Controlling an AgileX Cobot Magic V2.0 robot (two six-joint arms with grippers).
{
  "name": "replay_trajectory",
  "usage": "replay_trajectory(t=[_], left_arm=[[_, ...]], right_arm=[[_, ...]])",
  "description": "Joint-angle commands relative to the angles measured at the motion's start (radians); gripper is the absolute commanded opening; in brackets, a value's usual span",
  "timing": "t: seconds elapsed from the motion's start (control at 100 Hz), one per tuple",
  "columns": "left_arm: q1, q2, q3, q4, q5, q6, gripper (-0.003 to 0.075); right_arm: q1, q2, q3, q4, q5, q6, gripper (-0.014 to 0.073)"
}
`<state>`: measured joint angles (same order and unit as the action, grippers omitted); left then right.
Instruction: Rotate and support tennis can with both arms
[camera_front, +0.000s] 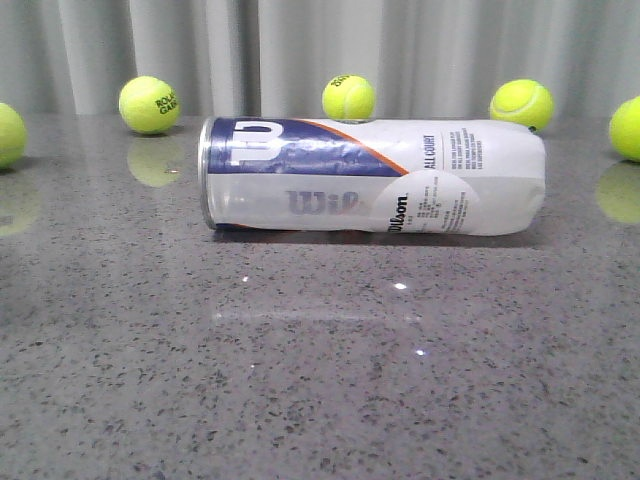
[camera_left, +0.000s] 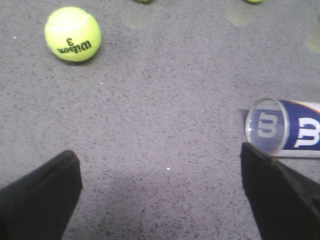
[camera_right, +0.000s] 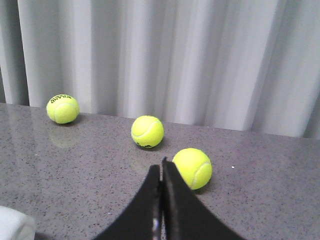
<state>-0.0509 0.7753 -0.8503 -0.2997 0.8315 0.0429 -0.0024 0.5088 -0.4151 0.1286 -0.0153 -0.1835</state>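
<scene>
The left pincer (camera_left: 160, 200) hangs low over the table with its jaws spread wide and nothing between them. Off to one side of it, close by one finger, lies the open silver-rimmed mouth of the tennis can (camera_left: 280, 127); a loose tennis ball (camera_left: 72, 34) sits well ahead of the other finger. That wide spread reads as preparation: the pincer looks set to come in around the can's rim end, though it is not yet lined up with it.

In the front view the tennis can rests on its side across the middle of the table (camera_front: 320, 400), rim end toward the robot's left, closed end toward its right. Lying flat like this, it needs one arm to turn it and the other to steady it, so each end probably has to be reached separately.

The right pincer (camera_right: 161, 200) has its fingers pressed together, gripping nothing. Three balls lie ahead of it, the nearest (camera_right: 192, 168) just past its tip, and a white corner that may be the can's closed end (camera_right: 15, 224) shows off to one side.

The surface is speckled grey stone, polished enough to mirror the balls, so the can may well roll or slide. A pale pleated curtain (camera_front: 320, 50) closes off the far side.
</scene>
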Motion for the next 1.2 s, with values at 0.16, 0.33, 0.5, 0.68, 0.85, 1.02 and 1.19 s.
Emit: replay_trajectory(t=[0.16,0.33,0.5,0.68,0.85,1.02,1.19], left_arm=[[0.002,0.106,-0.026,-0.317,-0.034,0.180,0.0648],[0.002,0.225,-0.026,-0.628,-0.016,0.427,0.0648],[0.002,0.365,-0.026,-0.861,0.040,0.619,0.0648],[0.002,0.508,-0.026,-1.023,0.153,0.768,0.0648],[0.002,0.601,-0.026,-1.087,0.185,0.830,0.0638],[-0.037,0.661,-0.038,-1.088,0.199,0.845,0.0638],[-0.120,0.699,-0.085,-1.104,0.183,0.864,0.0638]], right_arm=[[-0.007,0.000,-0.025,-0.001,-0.086,0.000,-0.0066],[-0.007,0.000,-0.025,-0.001,-0.086,0.000,-0.0066],[-0.007,0.000,-0.025,-0.001,-0.086,0.000,-0.0066],[-0.007,0.000,-0.025,-0.001,-0.086,0.000,-0.0066],[-0.007,0.000,-0.025,-0.001,-0.086,0.000,-0.0066],[-0.007,0.000,-0.025,-0.001,-0.086,0.000,-0.0066],[-0.007,0.000,-0.025,-0.001,-0.086,0.000,-0.0066]])
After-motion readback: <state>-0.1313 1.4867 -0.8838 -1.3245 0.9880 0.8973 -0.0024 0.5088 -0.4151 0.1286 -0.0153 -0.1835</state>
